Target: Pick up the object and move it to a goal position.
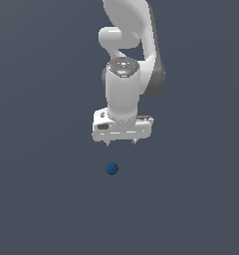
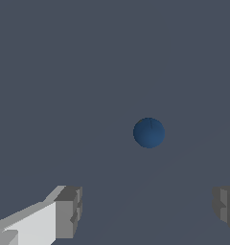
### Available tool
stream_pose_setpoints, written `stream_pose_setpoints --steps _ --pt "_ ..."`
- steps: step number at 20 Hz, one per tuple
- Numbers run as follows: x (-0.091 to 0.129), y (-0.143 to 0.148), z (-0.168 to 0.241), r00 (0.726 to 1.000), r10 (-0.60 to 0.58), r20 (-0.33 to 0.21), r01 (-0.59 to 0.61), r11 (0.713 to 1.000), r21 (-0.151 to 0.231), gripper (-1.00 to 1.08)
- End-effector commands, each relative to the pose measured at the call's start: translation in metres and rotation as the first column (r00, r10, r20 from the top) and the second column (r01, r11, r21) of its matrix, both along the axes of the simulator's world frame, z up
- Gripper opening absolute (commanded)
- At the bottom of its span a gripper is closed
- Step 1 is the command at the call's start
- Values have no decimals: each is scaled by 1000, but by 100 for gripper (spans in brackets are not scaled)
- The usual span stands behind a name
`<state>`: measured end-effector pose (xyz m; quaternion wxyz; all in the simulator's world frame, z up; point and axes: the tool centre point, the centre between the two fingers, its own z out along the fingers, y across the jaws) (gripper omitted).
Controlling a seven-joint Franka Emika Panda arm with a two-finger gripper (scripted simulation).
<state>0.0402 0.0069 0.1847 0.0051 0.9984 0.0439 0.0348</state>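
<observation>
A small dark blue ball (image 1: pixel 111 169) lies on the plain grey floor, below the arm in the exterior view. It also shows in the wrist view (image 2: pixel 149 132), ahead of the fingers and apart from them. My white gripper (image 1: pixel 121 143) hangs above the ball, a little to the exterior view's right of it, pointing down. Its jaws stand wide open with nothing between them. In the wrist view the gripper (image 2: pixel 148 210) shows two grey fingertips (image 2: pixel 69 210) far apart, and the ball is not between them.
The white arm (image 1: pixel 126 60) rises behind the gripper toward the top of the exterior view. A flat, uniform grey surface (image 1: pixel 42 199) fills the rest of both views.
</observation>
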Motion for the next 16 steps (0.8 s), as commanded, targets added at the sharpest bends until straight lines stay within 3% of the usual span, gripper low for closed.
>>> stream_pose_setpoints --steps 1,16 --pt "7 -5 -13 1000 23 -10 -23 1000 -1 100" --pt "40 -37 -95 985 158 -65 -158 987 5 100"
